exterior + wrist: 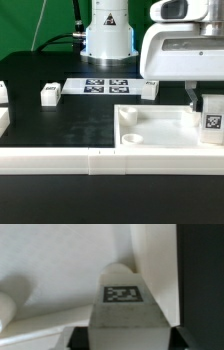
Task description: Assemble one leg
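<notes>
My gripper (pixel 207 106) is shut on a leg (pixel 212 120), a small white block with a black-and-white tag facing the camera. I hold it upright over the large white tray-like piece (pixel 165 128), at that piece's end on the exterior view's right. Whether the leg touches the piece I cannot tell. In the wrist view the leg (pixel 124 308) runs out from between my dark fingers (pixel 80 338), its tag towards the camera, with the white piece (pixel 60 263) beneath. My gripper (pixel 125 341) grips the leg's near end.
Two more legs lie on the black table (pixel 50 93) (pixel 148 89), either side of the marker board (pixel 105 87). Another white part (pixel 3 95) shows at the left edge. A white rail (pixel 60 160) runs along the front. The robot base (pixel 107 35) stands behind.
</notes>
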